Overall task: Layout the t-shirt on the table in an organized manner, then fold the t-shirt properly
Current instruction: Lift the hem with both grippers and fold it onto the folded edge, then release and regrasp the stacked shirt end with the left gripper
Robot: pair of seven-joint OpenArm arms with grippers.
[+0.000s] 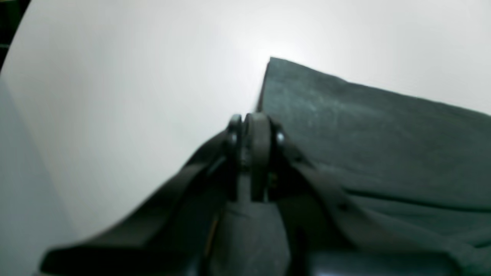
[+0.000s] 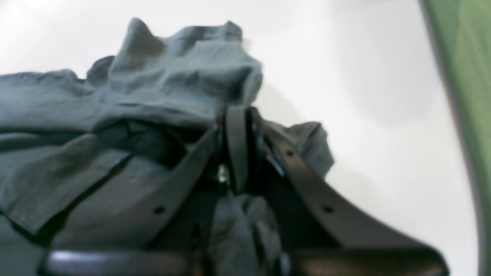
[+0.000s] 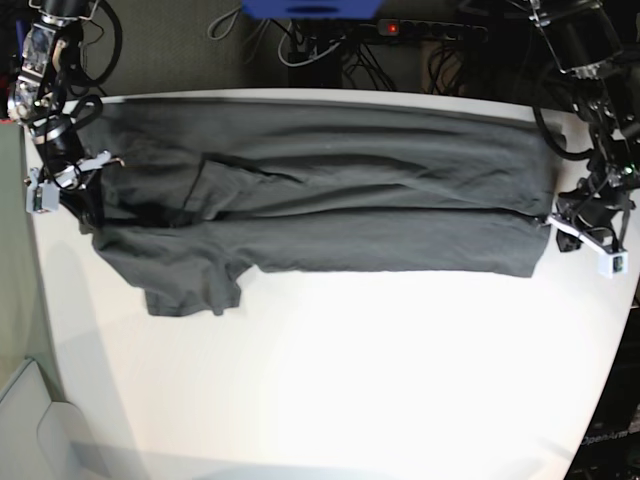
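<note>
My left pincer (image 1: 251, 126) is shut but empty and my right pincer (image 2: 238, 126) is clamped on the t-shirt (image 3: 330, 215), stretched across the table's (image 3: 330, 380) far half. Looks halved lengthwise already, I think; sleeve's rumpled, more folds left.

Both wrist views blurred; t-shirt (image 2: 57, 107) cut off at frame edges.

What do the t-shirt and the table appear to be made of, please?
The t-shirt: soft woven or knit cloth, matte charcoal grey, going by its wrinkles, folds and limp drape.
The table: a smooth, hard white top, probably laminate or painted board, with a matte finish and only soft glare.
</note>
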